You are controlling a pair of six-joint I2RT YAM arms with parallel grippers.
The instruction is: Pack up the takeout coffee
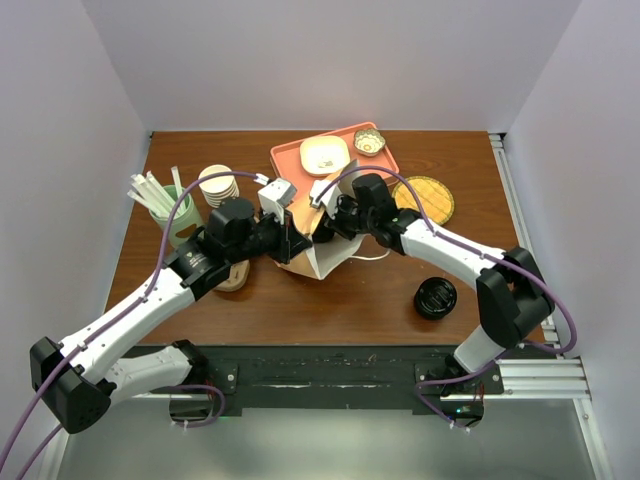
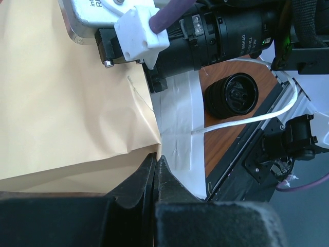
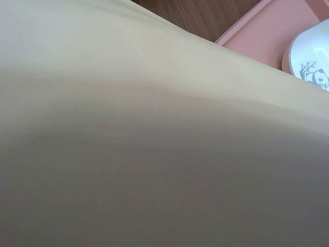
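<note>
Wooden tabletop [image 1: 350,300] — left hand [image 2: 156,164] pinches paper bag [image 2: 67,103] edge; right hand [image 1: 324,224] alongside.

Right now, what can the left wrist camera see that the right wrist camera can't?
Only the left wrist view shows the left gripper shut on the edge of the paper bag, a white cord and a squat black round piece. Only the right wrist view shows the orange tray and a panda dish. Both show that bag and the wooden table.
</note>
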